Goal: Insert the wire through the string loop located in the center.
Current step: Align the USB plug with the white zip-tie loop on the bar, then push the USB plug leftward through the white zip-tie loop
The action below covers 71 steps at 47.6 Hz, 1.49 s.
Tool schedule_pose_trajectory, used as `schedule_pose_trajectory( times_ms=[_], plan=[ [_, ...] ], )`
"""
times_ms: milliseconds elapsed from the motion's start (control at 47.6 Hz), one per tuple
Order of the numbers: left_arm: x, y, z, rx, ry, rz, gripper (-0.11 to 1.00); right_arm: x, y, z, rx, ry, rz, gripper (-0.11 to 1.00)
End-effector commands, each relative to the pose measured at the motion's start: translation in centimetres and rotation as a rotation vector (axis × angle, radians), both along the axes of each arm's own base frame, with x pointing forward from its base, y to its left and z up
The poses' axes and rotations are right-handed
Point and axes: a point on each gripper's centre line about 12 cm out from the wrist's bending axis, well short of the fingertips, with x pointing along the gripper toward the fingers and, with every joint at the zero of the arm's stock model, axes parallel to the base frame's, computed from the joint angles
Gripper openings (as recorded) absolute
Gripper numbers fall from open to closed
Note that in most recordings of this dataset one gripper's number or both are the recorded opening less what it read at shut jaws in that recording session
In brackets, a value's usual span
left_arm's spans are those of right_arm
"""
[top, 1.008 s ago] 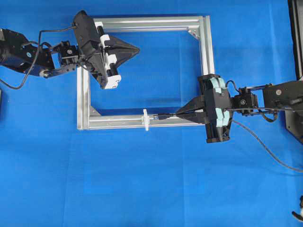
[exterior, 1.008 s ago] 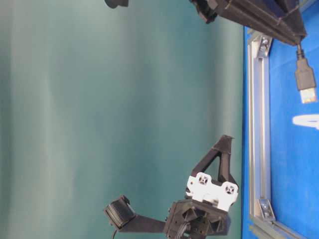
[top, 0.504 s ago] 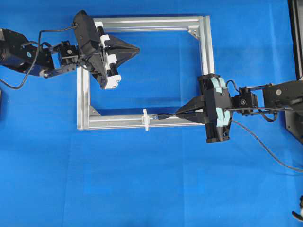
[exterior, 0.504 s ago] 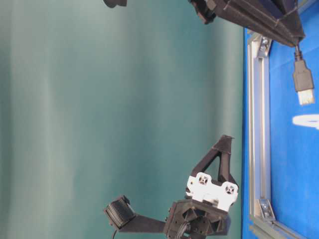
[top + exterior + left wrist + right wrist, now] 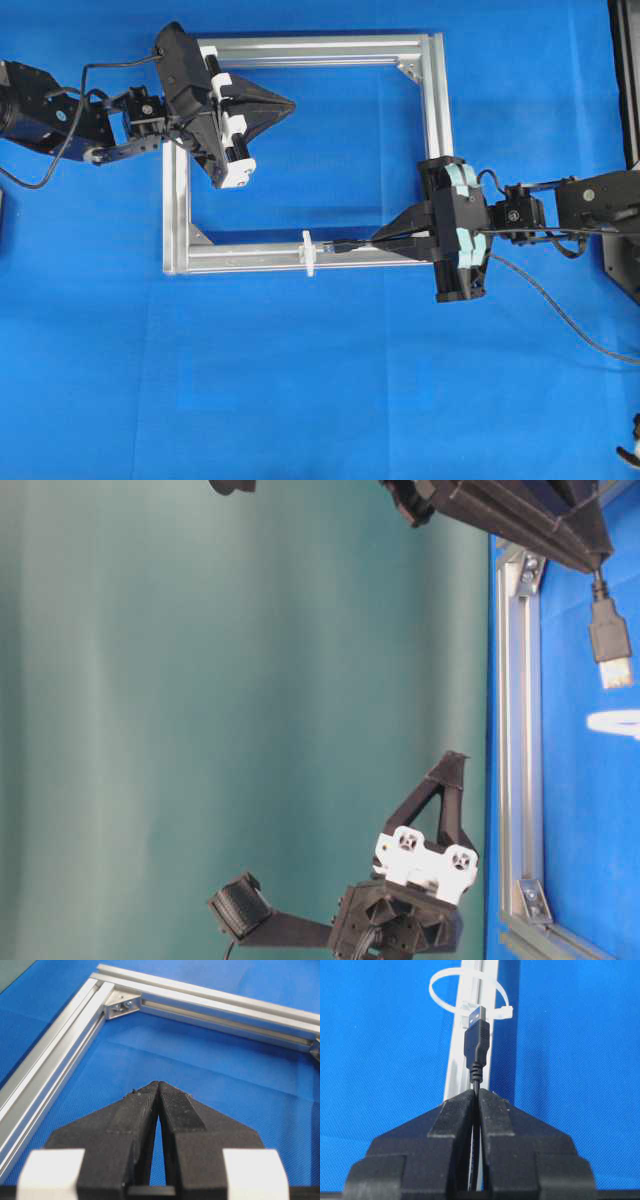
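Note:
The wire's black plug [image 5: 342, 245] with a metallic tip sticks out of my right gripper [image 5: 375, 241], which is shut on the cable just behind it. It hangs over the frame's near bar. The plug [image 5: 476, 1042] points at the white string loop [image 5: 506, 1011], level with its opening. Side on, the plug [image 5: 611, 645] ends a short gap before the loop [image 5: 615, 721]. That loop [image 5: 309, 252] stands upright on the bar's middle. My left gripper [image 5: 292, 102] hovers shut and empty inside the frame's upper left. Its tips [image 5: 159, 1083] touch over blue cloth.
The silver aluminium frame [image 5: 300, 50] lies flat on the blue cloth, with corner brackets [image 5: 121, 1005] inside its corners. The wire's slack [image 5: 560, 310] trails off to the right behind my right arm. Dark equipment [image 5: 625, 80] stands at the right edge.
The plug has shifted very slightly in the table-level view. Both arms otherwise stand as before.

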Motion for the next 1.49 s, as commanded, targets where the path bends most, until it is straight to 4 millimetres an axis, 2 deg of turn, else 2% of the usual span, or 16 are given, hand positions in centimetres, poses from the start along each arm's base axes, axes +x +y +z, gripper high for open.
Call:
schedule_pose_trajectory(
  times_ms=[0,1175,1469],
  plan=[
    [0.15,-0.03,1.28,0.011,-0.037,-0.003,0.00,0.21,-0.04,0.91,0.002,-0.035,-0.002,-0.02],
    [0.15,-0.03,1.34,0.013,-0.038,-0.003,0.00,0.20,-0.04,0.95,0.002,-0.037,-0.001,-0.02],
    [0.15,-0.03,1.28,0.011,-0.037,-0.003,0.00,0.81,-0.02,0.96,0.002,-0.038,-0.001,-0.02]
  ],
)
